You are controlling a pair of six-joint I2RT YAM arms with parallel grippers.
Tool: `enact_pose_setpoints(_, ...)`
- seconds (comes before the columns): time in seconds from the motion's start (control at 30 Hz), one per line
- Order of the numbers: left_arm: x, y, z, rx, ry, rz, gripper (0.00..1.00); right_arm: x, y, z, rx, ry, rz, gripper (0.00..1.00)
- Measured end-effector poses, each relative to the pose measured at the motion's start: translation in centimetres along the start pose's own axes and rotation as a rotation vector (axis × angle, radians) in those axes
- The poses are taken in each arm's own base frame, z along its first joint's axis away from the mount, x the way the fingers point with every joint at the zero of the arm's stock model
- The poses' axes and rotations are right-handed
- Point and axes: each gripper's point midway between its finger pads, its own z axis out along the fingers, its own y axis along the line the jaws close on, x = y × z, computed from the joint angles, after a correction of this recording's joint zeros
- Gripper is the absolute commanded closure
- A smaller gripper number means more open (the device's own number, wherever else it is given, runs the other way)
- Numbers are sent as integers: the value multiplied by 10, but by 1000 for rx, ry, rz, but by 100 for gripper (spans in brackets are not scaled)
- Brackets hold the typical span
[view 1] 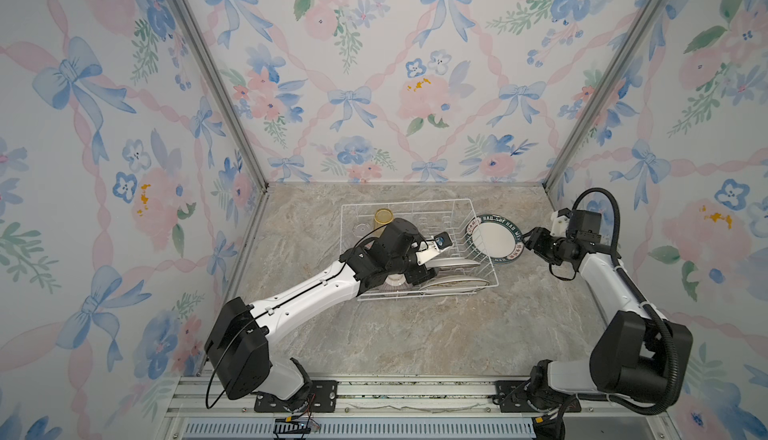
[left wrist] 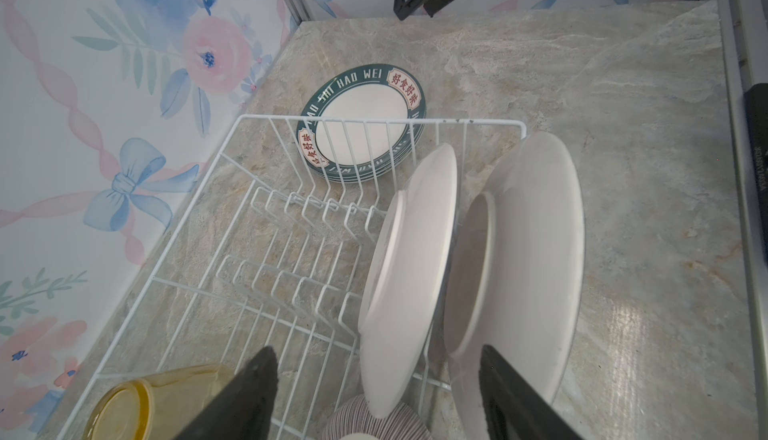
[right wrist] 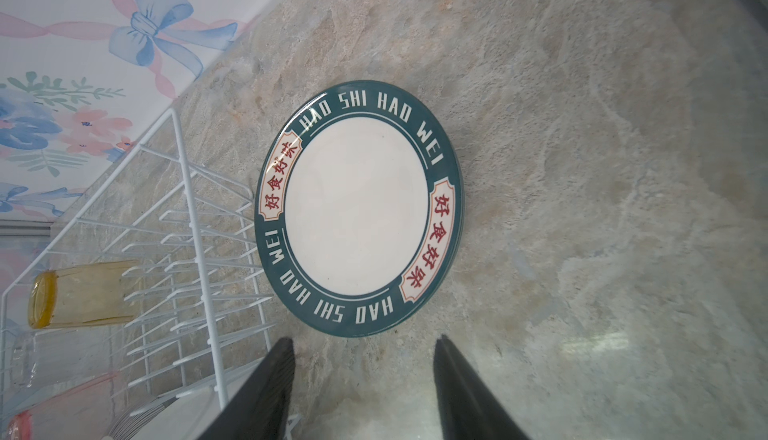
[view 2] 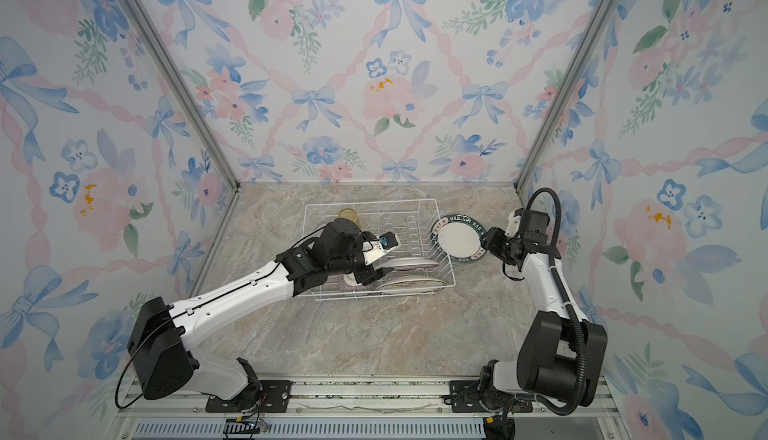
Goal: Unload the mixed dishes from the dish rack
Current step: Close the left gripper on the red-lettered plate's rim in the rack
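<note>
the dish rack point(left wrist: 490, 121) sits on the table point(view 1: 415, 342). the left claw point(left wrist: 378, 350) hangs above the rack. two upright plates point(left wrist: 411, 259) stand on edge in its slots just ahead of this claw, side by side, one in line with the gap between its fingers. the bowl point(left wrist: 374, 421) lies in the rack right under the claw, and the tumbler point(left wrist: 137, 400) stands off to one finger's flank. past the rack's end wall, the plate stack point(right wrist: 357, 209) lies flat on the table, directly ahead of the right claw point(right wrist: 365, 339), between it and the rack.
</note>
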Motion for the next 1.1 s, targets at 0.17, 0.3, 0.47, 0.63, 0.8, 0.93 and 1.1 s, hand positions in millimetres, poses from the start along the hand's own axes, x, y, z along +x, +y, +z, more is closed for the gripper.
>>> enact_pose_setpoints(0.17,10,-5,15,26,38,14,31,-3,4,-6,-6,-20,-8,44)
enact_pose_setpoints(0.3,14,-6,23,34,55,20,36,-5,6,-10,-11,-32,-13,44)
enact_pose_setpoints(0.47,13,-4,31,37,61,34,47,-6,7,-12,-13,-37,-14,44)
enact_pose_setpoints(0.63,16,-5,41,48,80,46,57,-6,7,-12,-14,-38,-15,44)
enact_pose_setpoints(0.8,18,-5,49,59,99,52,81,-8,7,-15,-20,-46,-14,44)
enact_pose_setpoints(0.93,12,13,52,-11,98,84,93,-9,6,-17,-23,-52,-9,44)
enact_pose_setpoints(1.1,10,15,57,-22,104,100,95,-8,7,-18,-31,-54,-10,44)
